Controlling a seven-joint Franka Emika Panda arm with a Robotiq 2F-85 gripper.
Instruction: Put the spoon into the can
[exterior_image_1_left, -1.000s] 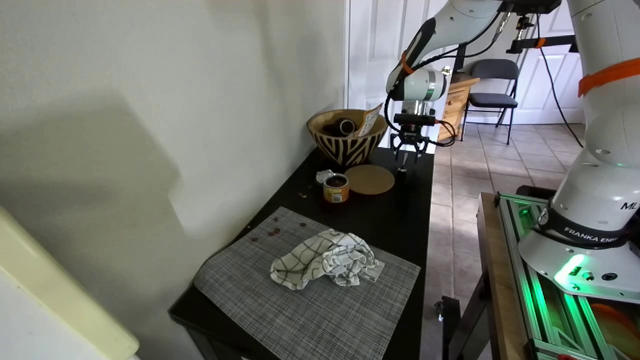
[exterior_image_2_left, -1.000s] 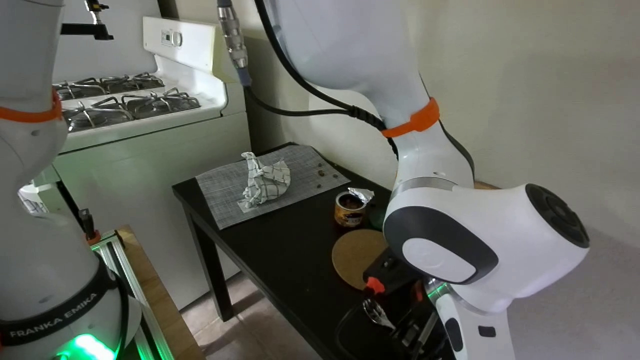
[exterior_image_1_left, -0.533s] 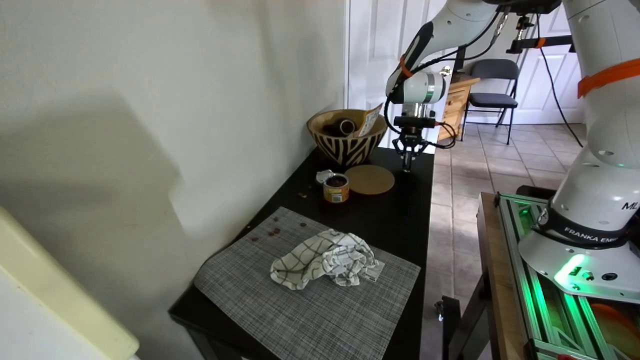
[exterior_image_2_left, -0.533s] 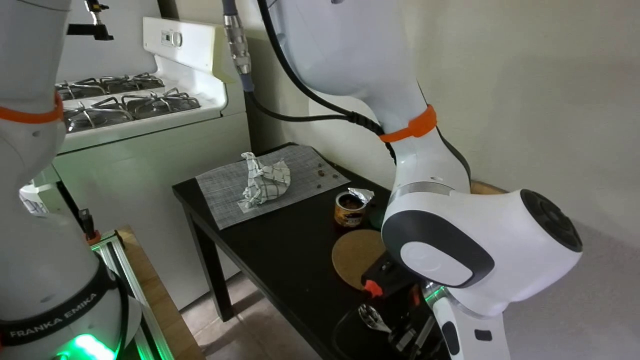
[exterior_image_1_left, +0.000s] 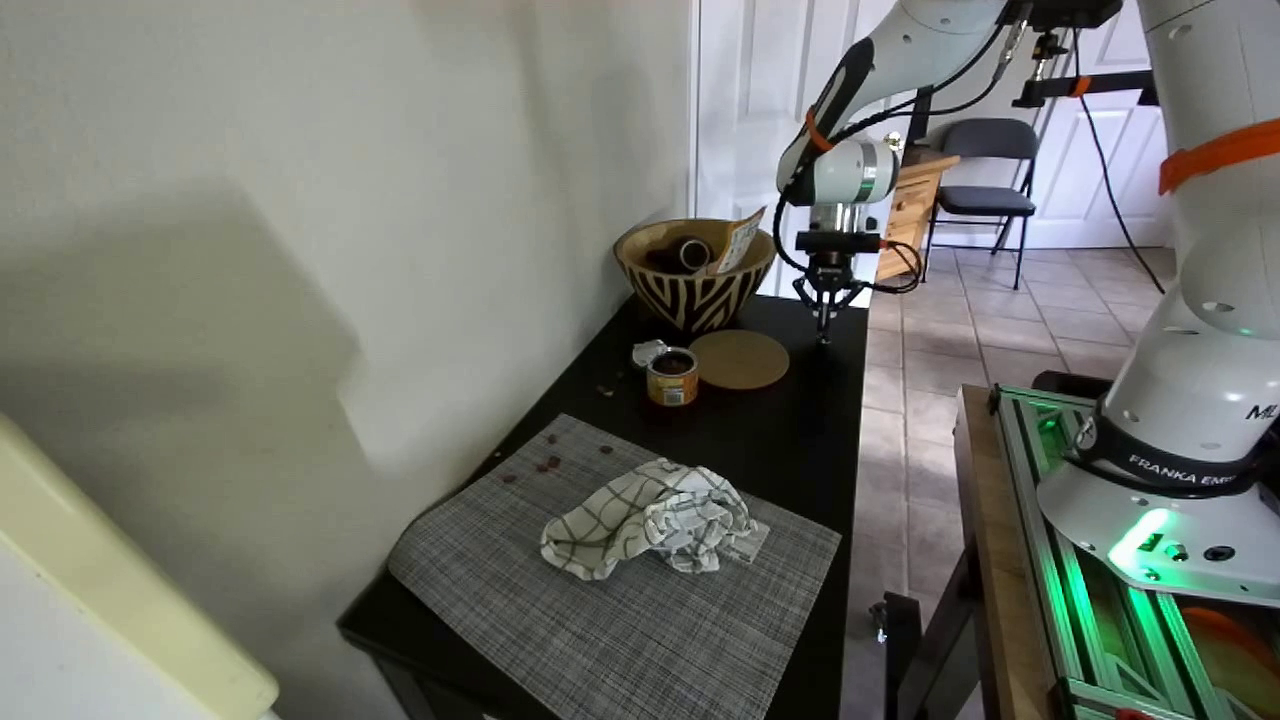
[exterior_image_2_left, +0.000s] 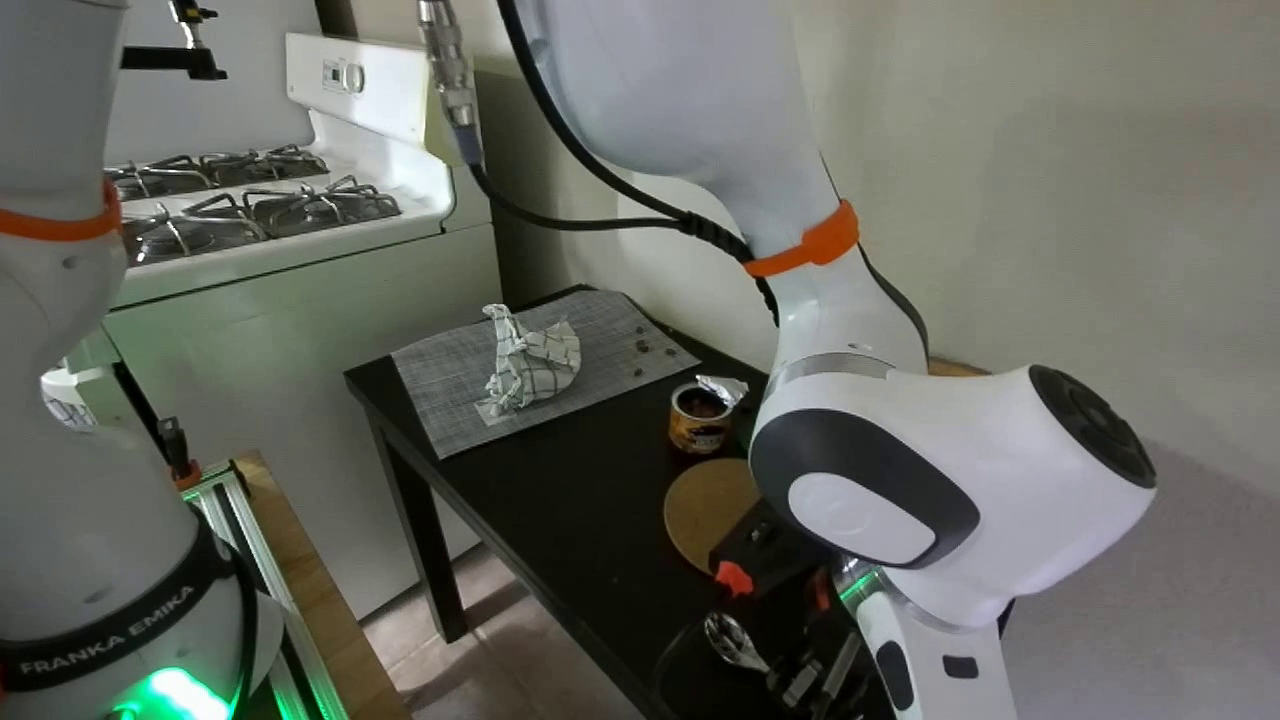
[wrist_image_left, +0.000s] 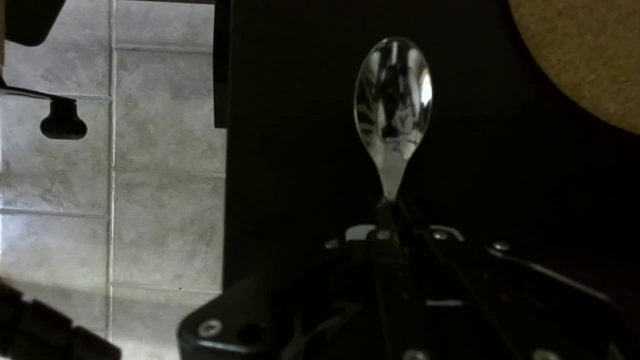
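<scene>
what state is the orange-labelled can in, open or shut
Open: in both exterior views the orange-labelled can shows its dark inside within an uncovered rim, and a silvery foil lid sticks out beside that rim.

Free: tabletop (exterior_image_1_left: 780, 440), disc (exterior_image_1_left: 742, 360) to placemat (exterior_image_1_left: 740, 630) | Obstacles: foil (exterior_image_1_left: 648, 352) beside can (exterior_image_1_left: 672, 387); bowl (exterior_image_1_left: 695, 297) near disc

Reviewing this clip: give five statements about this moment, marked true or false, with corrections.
1. The fingers are closed on the spoon. True.
2. The can stands open. True.
3. The spoon is inside the can. False: it is outside, held in the fingers.
4. The checked cloth lies crumpled on the placemat. True.
5. The can stands on the placemat. False: it stands on the table, beside the round board.
</scene>
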